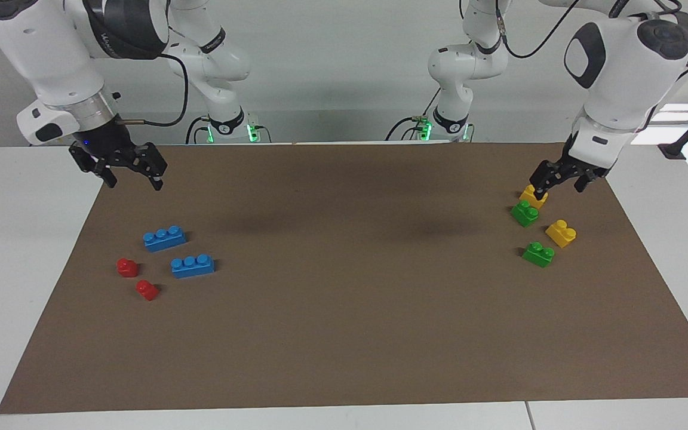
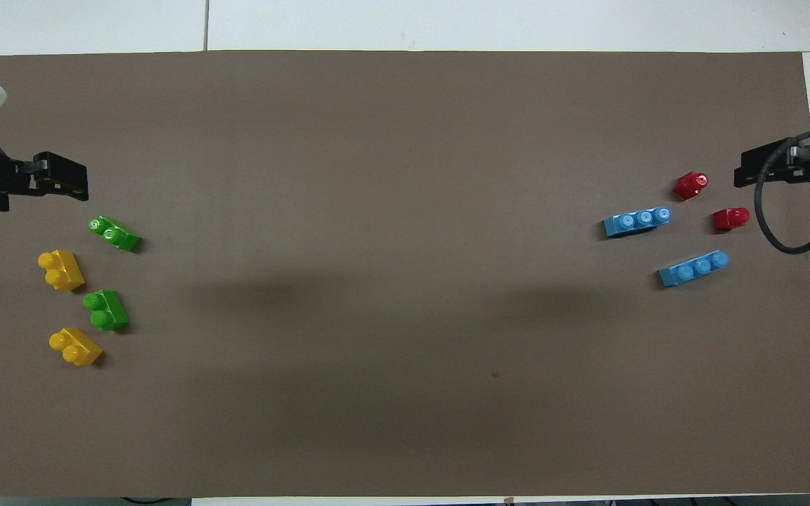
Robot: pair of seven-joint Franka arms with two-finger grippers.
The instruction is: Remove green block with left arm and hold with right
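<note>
Left hand held high above bench, fingers spread, nothing gripped; positioned for reach to green block just beside. Second green block farther out. Right hand spread, parked above bench, awaiting handover.

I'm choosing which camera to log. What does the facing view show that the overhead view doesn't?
Only the facing view shows the arms' bodies and bases, and the left gripper raised in front of the yellow brick nearest the robots, with the right gripper raised over the mat.

Only the overhead view shows the bricks' stud tops from steeply above and the spacing between them.

Both show two green blocks, two yellow bricks, two blue bricks and two red pieces on the brown mat.
</note>
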